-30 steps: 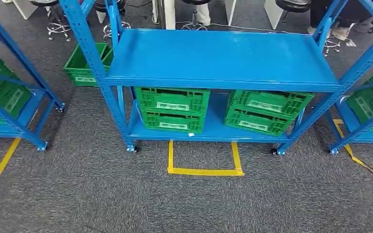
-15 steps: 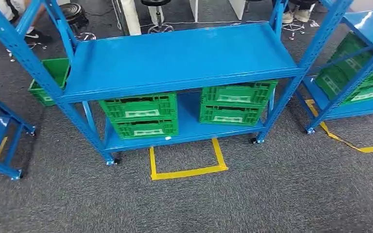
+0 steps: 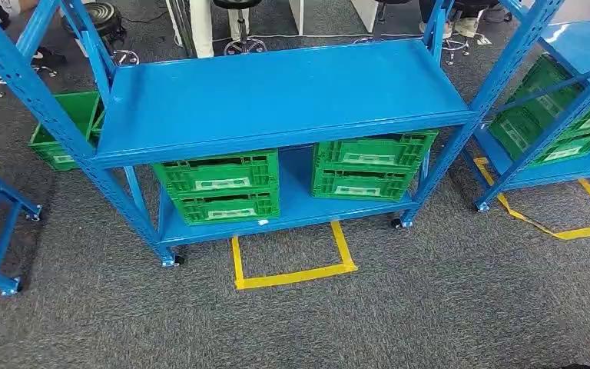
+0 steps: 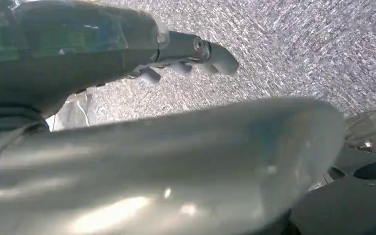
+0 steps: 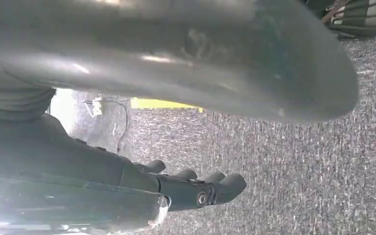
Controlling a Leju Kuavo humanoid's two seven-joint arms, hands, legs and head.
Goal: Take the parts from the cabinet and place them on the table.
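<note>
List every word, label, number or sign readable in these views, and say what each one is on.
No text can be read.
White labels on the green crates under the blue shelf: too small and blurred.
White labels on the crates in the right rack: blurred too.
Yellow floor tape: plain, no writing.

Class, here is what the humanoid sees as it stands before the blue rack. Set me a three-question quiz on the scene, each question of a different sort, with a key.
1. True or false: the top shelf of the blue rack holds green crates.
2. Multiple choice: the yellow tape outline on the carpet lies (A) under the bottom shelf, (B) just in front of the rack, between its front wheels, (C) on the top shelf.
3. Fill in: in the wrist views, the left hand and the right hand each hang over the grey ____ and hold nothing.

Key: 1 false, the shelf top is bare and the green crates sit on the bottom shelf; 2 B; 3 carpet.
</note>
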